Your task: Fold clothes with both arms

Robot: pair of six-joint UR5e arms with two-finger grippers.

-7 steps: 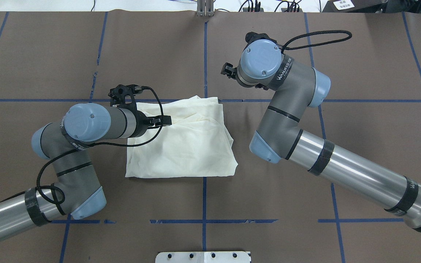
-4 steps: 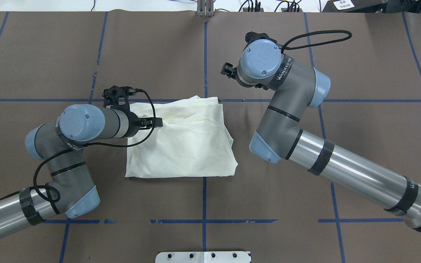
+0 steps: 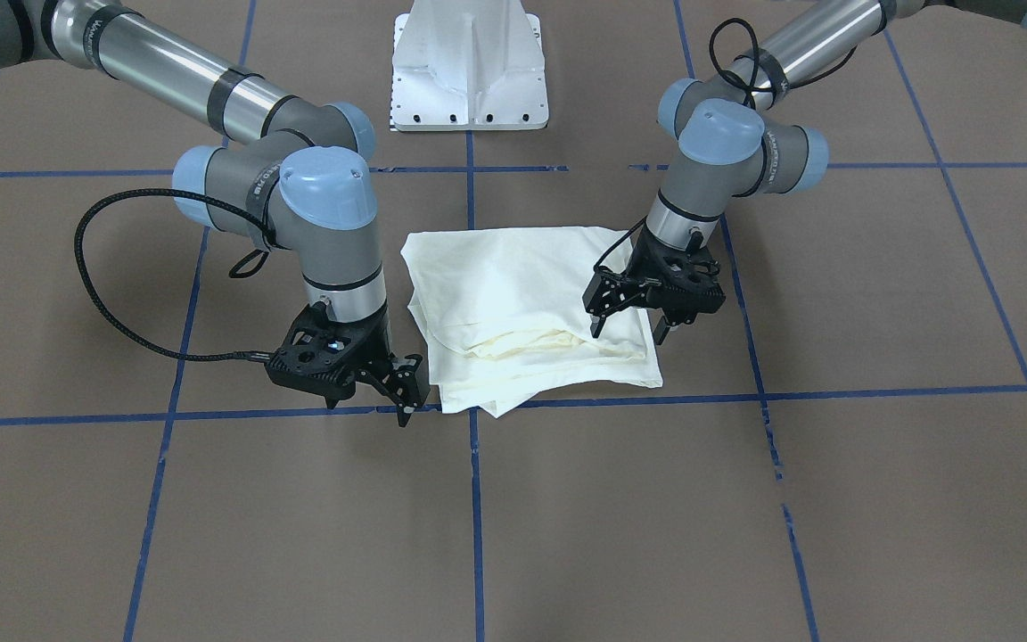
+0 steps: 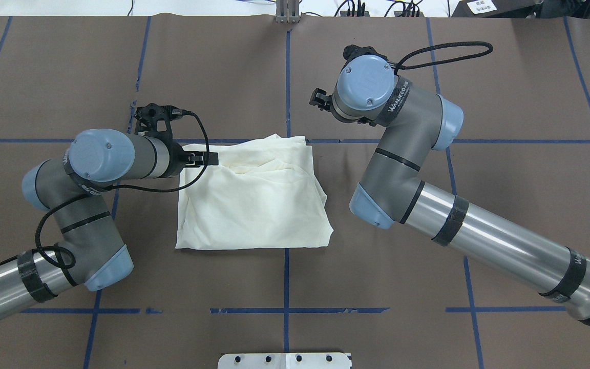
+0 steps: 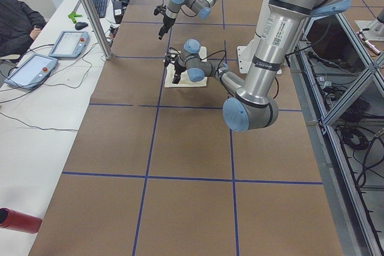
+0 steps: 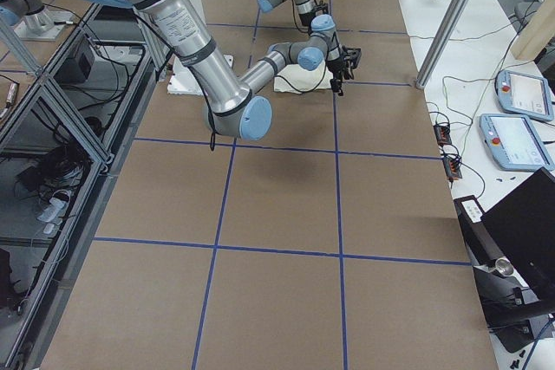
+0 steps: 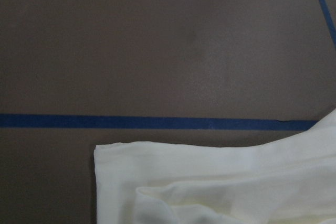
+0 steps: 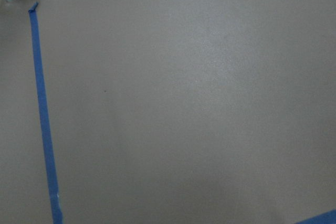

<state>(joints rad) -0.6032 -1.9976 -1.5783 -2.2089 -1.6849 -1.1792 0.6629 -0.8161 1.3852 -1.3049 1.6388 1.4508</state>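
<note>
My left fingers (image 4: 211, 159) wide open, empty, over T-shirt (image 4: 254, 205) far-left corner | my right fingers (image 3: 401, 397) parted, empty, beside its far-right corner | T-shirt folded, plain-side up, mid-surface (image 4: 377, 277)

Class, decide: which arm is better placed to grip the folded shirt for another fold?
Left. The left gripper hovers over the far edge of the shirt; the right gripper hangs off it, above the table.
</note>
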